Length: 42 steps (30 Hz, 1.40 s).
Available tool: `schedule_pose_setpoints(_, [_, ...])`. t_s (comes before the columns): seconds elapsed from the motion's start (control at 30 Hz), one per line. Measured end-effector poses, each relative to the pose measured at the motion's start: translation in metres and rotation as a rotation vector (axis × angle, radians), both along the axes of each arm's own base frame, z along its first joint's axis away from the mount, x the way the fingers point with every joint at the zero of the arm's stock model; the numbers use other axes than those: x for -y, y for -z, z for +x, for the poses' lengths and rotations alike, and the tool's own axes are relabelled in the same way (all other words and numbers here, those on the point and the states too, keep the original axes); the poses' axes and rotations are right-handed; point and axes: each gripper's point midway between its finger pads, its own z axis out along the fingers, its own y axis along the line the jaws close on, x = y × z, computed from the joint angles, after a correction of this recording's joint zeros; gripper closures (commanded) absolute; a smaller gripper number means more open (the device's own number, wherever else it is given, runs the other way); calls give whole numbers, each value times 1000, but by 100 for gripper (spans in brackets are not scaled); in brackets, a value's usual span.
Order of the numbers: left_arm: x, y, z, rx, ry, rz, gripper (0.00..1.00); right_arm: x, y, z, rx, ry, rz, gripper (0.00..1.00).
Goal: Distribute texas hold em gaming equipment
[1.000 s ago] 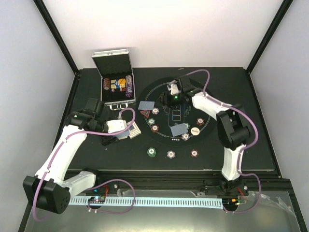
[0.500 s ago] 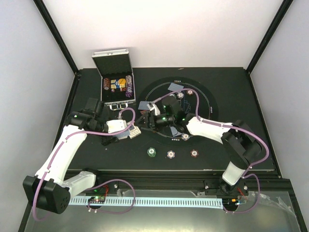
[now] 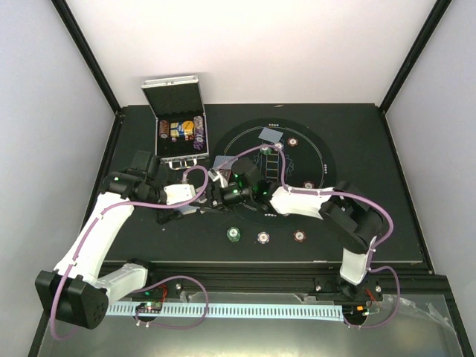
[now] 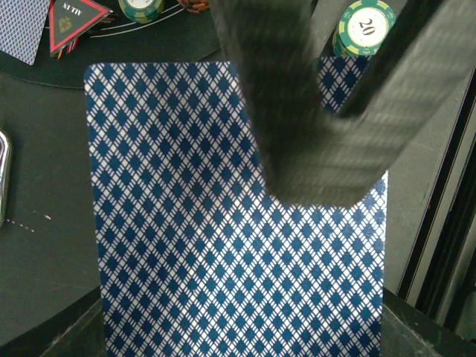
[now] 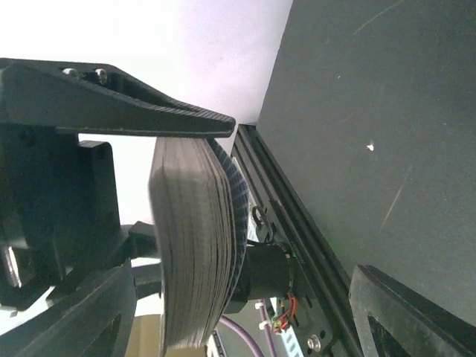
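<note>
My left gripper (image 3: 199,201) is shut on a deck of blue-backed cards (image 4: 223,245), held above the table left of the round black mat (image 3: 316,160). My right gripper (image 3: 218,195) has reached across to it and is open. In the left wrist view one of its dark fingers (image 4: 297,111) lies over the top card. In the right wrist view the deck (image 5: 193,245) stands edge-on between my open fingers (image 5: 416,320). Single cards (image 3: 271,134) (image 3: 223,161) lie on the mat. A green, a white and a red chip (image 3: 234,233) (image 3: 263,237) (image 3: 300,236) sit in a row in front.
The open silver case (image 3: 178,126) stands at the back left. A red triangle token (image 4: 74,18) and a green chip marked 20 (image 4: 364,26) lie just beyond the deck. More chips (image 3: 293,140) (image 3: 309,185) sit on the mat.
My right arm has swung from the far side of the mat left and toward me, up to the deck in my left gripper. The left arm has not moved.
</note>
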Motion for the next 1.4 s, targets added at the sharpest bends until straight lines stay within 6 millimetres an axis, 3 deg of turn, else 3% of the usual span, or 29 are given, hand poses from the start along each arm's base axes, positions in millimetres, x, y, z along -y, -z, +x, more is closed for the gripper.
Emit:
schedule_pose_setpoints(0.43, [0, 0, 0, 0, 0, 0, 99, -30, 7, 4, -41, -22, 29, 27])
schedule_pose_setpoints(0.67, [0, 0, 0, 2, 0, 0, 98, -26, 11, 9, -52, -17, 40, 38])
schedule_pose_setpoints(0.93, [1, 0, -1, 2, 7, 0, 99, -6, 6, 16, -32, 6, 58, 47])
schedule_pose_setpoints(1.4, [1, 0, -1, 2, 6, 1, 98, 18, -13, 24, 29, 38, 45, 90])
